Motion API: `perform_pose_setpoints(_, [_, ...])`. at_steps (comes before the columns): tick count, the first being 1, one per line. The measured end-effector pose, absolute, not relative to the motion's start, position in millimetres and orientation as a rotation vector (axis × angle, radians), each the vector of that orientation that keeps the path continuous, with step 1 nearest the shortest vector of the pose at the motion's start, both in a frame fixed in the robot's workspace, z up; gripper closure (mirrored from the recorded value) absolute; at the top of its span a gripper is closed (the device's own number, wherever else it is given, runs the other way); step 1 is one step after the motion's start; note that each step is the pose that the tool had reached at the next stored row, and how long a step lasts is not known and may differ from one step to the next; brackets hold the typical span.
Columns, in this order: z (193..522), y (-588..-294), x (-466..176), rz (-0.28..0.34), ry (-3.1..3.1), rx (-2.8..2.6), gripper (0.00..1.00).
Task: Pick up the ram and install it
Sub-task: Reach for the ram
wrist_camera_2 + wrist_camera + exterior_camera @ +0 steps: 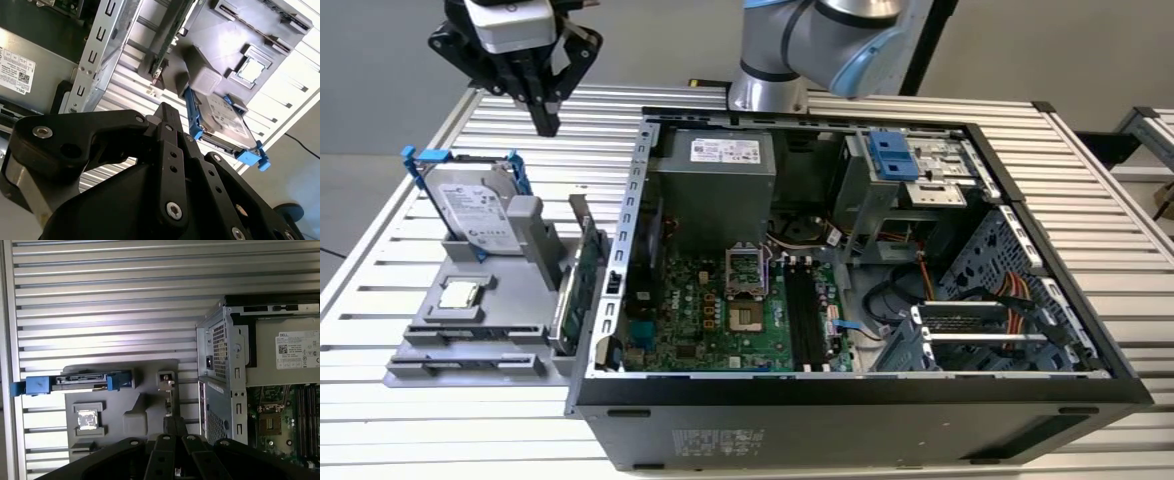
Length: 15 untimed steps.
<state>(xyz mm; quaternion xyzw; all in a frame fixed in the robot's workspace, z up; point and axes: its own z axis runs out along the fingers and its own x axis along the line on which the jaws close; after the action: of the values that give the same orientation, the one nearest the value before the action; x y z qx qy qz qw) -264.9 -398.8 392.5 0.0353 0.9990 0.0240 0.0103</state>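
Hovering well above the holder [467, 345], my gripper [546, 122] had its jaws together, holding nothing. The ram [587, 235] stood on edge in that holder, at the end away from the drive [474, 210].

Slatted silvery metal table [440, 430], long parallel ribs with dark grooves between. Plain grey wall [654, 40] behind. Grey floor [336, 220] beyond table edge on exterior view's left. Second slatted table [1150, 135] at exterior view's right, just beside first, narrow gap between. Thin black cable [300, 141] across pale floor in second wrist view. Even, soft light; faint sheen on slats.
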Motion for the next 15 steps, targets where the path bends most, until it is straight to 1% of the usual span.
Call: perform_pose_setpoints(15, [392,-399,-282,0.075,3.118,0.110,1.00])
